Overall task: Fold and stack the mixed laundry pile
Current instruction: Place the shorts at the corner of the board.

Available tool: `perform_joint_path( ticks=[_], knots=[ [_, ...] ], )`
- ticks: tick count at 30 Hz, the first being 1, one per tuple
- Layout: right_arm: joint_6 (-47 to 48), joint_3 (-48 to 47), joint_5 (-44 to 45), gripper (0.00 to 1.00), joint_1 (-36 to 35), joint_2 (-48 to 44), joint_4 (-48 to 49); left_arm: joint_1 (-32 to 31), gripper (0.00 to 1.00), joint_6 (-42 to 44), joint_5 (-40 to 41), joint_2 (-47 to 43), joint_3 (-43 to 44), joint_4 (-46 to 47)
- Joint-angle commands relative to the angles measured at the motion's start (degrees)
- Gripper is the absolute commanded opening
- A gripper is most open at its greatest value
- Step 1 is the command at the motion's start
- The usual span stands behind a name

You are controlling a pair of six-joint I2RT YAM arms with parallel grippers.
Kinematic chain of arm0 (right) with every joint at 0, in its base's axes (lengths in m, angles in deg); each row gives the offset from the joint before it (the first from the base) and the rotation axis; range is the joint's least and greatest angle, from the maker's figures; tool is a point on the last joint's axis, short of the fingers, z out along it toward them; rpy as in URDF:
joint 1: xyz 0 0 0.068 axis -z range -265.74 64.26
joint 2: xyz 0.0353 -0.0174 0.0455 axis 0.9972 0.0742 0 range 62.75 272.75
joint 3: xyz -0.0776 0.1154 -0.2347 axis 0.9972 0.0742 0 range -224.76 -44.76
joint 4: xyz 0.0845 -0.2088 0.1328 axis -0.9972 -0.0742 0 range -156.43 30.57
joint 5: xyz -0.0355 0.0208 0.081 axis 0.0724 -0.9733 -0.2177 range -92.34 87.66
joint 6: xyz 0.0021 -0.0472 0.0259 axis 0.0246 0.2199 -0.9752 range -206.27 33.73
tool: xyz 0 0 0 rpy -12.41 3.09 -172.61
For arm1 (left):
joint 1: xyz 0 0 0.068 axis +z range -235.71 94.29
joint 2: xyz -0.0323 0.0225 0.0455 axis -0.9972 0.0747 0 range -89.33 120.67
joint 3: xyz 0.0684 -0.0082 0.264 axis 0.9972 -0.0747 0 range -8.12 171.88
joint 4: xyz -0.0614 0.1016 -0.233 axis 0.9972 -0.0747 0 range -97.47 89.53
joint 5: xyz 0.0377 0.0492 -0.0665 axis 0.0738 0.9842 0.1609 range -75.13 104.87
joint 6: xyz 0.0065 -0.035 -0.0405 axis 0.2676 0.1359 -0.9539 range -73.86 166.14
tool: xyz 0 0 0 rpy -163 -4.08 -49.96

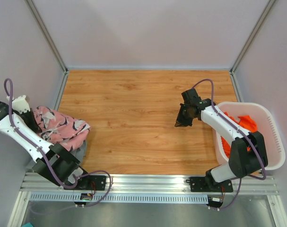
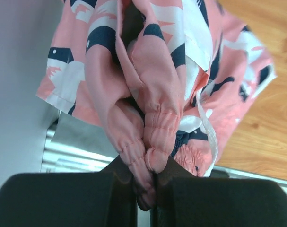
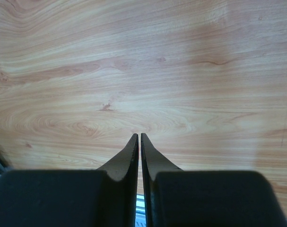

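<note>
**Left arm**: rises from its base at the near-left corner and leans outward, past the left edge of the worktop. The left hand is clamped tight on a gathered, elasticated edge of the pink patterned garment. The garment hangs from the fingers and drapes over the worktop's near-left corner, on top of a grey cloth.

**Right arm**: the elbow is raised above the white basket, the forearm reaches left over the worktop, and the wrist is bent downward. The right hand points at the wood, its fingers pressed together tip to tip with nothing between them. The tips do not touch the wood.

An orange garment lies inside the basket, well apart from the pink one.
</note>
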Motion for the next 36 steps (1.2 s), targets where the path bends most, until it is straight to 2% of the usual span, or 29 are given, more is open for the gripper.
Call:
perform_joint_path(
  ticks=[1, 9, 18, 20, 21, 23, 24, 27, 29, 31, 33, 35, 36],
  knots=[
    [0.9, -1.0, -1.5, 0.05, 0.2, 1.4, 2.4, 4.9, 0.0, 8.7, 4.4, -3.0, -3.2, -19.3],
    [1.7, -2.2, -2.4, 0.05, 0.2, 3.2, 2.8, 18.2, 0.0, 16.3, 7.4, -1.3, -10.6, -18.8],
    [2.0, -3.6, -3.2, 0.05, 0.2, 4.8, 2.9, 22.7, 0.0, 18.9, 12.6, -1.7, -22.3, -12.1],
    [2.0, -3.6, -3.1, 0.05, 0.2, 4.7, 2.9, 23.5, 0.08, 19.0, 14.9, -1.8, -22.7, -9.7],
    [2.0, -3.5, -3.2, 0.05, 0.2, 4.6, 2.9, 23.9, 0.23, 19.0, 15.7, -1.8, -22.6, -7.6],
    [2.0, -3.4, -3.2, 0.05, 0.3, 4.6, 2.9, 24.5, 0.35, 19.2, 17.2, -2.2, -22.1, -6.2],
    [2.0, -3.3, -3.3, 0.05, 0.2, 4.7, 3.0, 24.5, 0.45, 19.5, 17.3, -3.3, -21.7, -5.4],
    [1.8, -3.1, -3.5, 0.05, 0.2, 4.5, 3.3, 24.5, 0.51, 21.9, 17.0, -6.3, -21.5, -5.5],
    [1.7, -3.0, -3.6, 0.05, 0.3, 4.4, 3.5, 24.5, 0.51, 24.4, 17.5, -7.6, -21.0, -6.5],
    [1.8, -3.0, -3.7, 0.05, 0.2, 4.3, 3.4, 24.5, 0.51, 26.0, 16.1, -8.9, -16.9, -11.2],
    [2.1, -3.2, -3.8, 0.05, 0.2, 4.5, 3.2, 24.5, 0.5, 27.6, 14.0, -9.4, -9.3, -16.0],
    [2.1, -3.4, -4.0, 0.05, 0.2, 4.5, 3.0, 24.4, 0.41, 27.8, 11.3, -9.8, -3.2, -16.6],
    [2.0, -3.5, -4.0, 0.05, 0.2, 4.6, 3.2, 24.2, 0.26, 27.6, 10.9, -10.3, -2.8, -15.0]
  ],
)
